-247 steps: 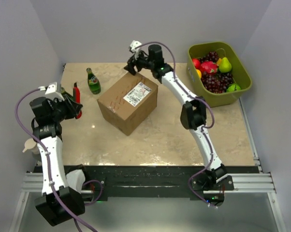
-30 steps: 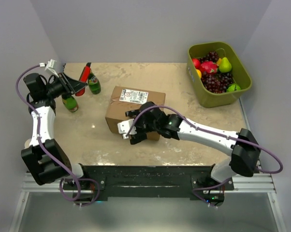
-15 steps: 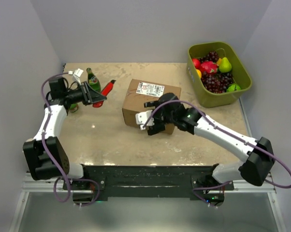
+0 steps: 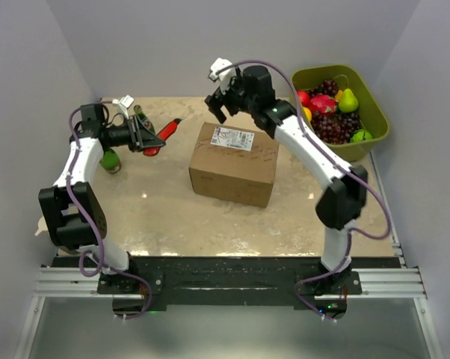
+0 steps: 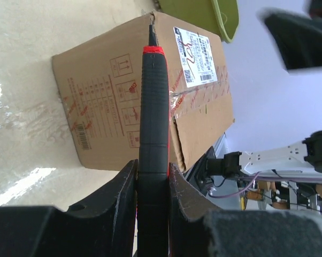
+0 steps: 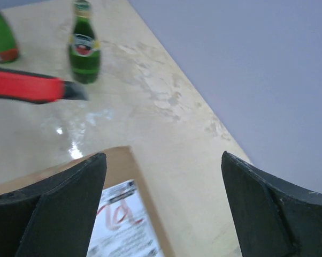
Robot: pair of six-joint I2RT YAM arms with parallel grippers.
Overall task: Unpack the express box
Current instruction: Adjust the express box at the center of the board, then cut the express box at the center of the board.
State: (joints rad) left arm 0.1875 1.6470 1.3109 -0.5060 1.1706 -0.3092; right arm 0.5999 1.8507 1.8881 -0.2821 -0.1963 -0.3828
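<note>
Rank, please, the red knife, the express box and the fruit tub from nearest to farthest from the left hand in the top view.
1. The red knife: gripped in the left hand itself.
2. The express box: mid-table, to the right.
3. The fruit tub: far right corner.

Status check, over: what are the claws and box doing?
Left gripper shut on red knife, tip toward express box. Right gripper open, above its far corner. Box taped shut, label up. Bottles beside left gripper.

We record a fruit-filled olive tub [image 4: 343, 153] far right, two green bottles [image 4: 110, 160] far left, and a red cutter [image 4: 163, 136] beside them.
</note>
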